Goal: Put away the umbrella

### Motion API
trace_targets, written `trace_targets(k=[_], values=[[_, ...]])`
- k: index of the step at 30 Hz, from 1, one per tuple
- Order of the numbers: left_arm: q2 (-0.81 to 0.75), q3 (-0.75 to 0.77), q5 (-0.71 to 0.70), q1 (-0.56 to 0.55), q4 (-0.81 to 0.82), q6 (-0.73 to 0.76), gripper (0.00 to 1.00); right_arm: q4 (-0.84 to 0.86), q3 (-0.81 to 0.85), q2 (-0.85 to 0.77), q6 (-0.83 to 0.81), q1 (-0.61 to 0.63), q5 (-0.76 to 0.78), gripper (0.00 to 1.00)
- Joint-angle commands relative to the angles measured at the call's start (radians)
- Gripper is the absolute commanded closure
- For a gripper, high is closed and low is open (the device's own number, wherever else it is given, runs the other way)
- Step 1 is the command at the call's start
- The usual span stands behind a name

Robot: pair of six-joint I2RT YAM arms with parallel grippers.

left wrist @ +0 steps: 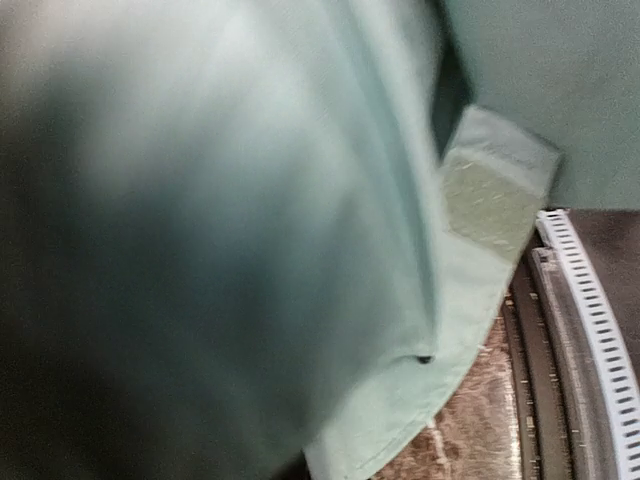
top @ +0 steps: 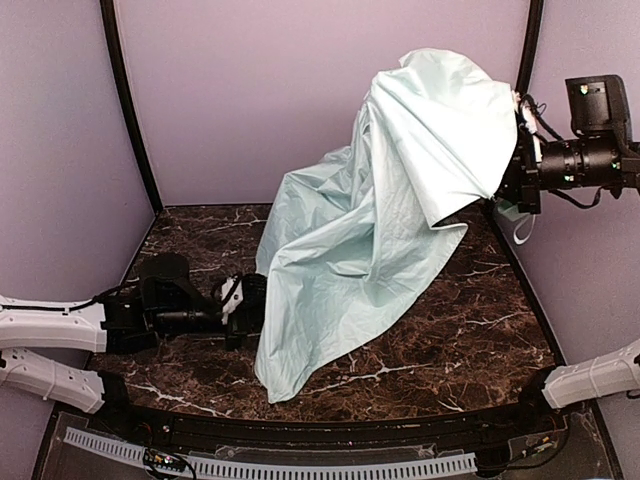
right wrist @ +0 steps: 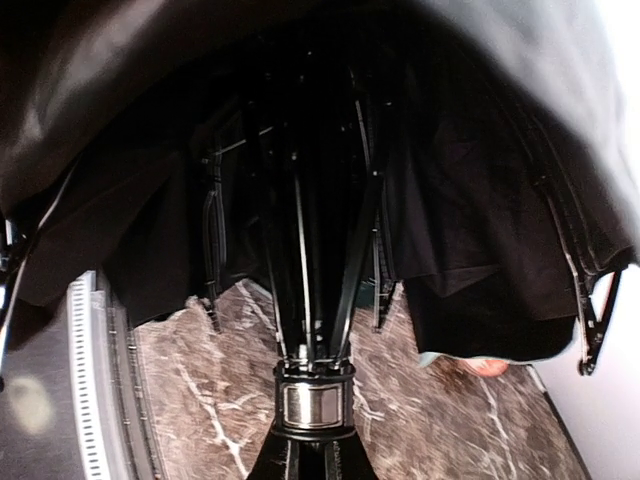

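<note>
No text, label, brand or number can be read anywhere

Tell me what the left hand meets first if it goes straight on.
The umbrella: its pale fabric hangs right in front of the left hand, possibly already touching it.

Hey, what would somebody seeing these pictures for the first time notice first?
The half-collapsed pale mint-green fabric umbrella dominates, draped like a tent from upper right down onto the dark brown marble table. The right gripper holds it up by its handle end, and the left gripper is pinched shut at its left edge. The right wrist view shows its black lining and thin ribs.
</note>
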Motion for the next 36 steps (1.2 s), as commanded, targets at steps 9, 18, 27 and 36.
trace_targets(k=[9, 18, 27, 36], values=[[0.022, 0.237, -0.060, -0.231, -0.628, -0.034, 1.00, 0.217, 0.103, 0.136, 0.162, -0.079, 0.641, 1.00], [-0.069, 0.156, 0.022, -0.175, -0.495, 0.025, 1.00, 0.124, 0.109, 0.152, 0.059, -0.095, 0.485, 1.00], [-0.110, 0.117, 0.065, 0.030, -0.349, 0.020, 1.00, 0.105, 0.001, -0.051, -0.049, -0.103, 0.273, 1.00], [0.050, 0.169, 0.103, 0.193, -0.232, 0.110, 1.00, 0.030, -0.036, -0.129, -0.144, -0.056, -0.029, 1.00]])
